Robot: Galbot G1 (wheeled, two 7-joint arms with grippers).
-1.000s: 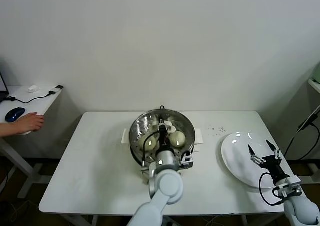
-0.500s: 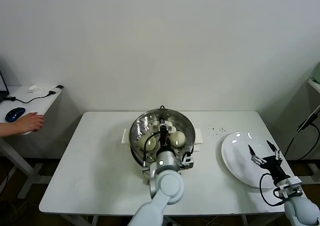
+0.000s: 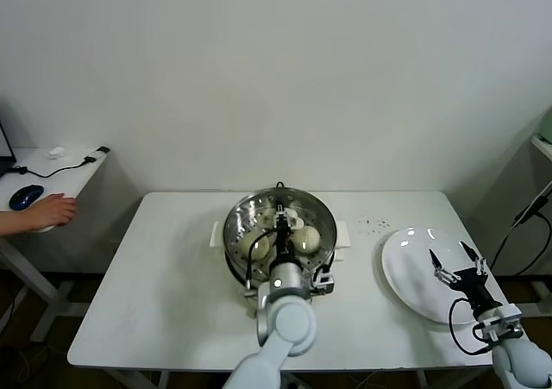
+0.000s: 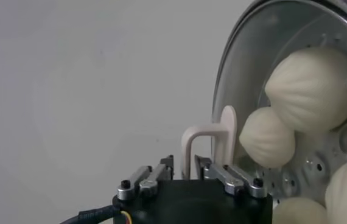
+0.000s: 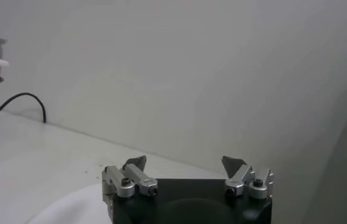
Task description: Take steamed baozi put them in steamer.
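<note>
Risk of dragging the lid by its handle with the left claw (image 3: 279, 222), spread slightly and empty over the steamer (image 3: 323, 211), on careless withdrawal; right claw (image 3: 451, 265) spread, idle.

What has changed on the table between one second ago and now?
Almost nothing visibly changed. The left tool hangs over the round shiny steel steamer as before, its arm shifted only slightly. The cream-white pleated buns inside lie unchanged. The open right tool stays above the flat white plate.
</note>
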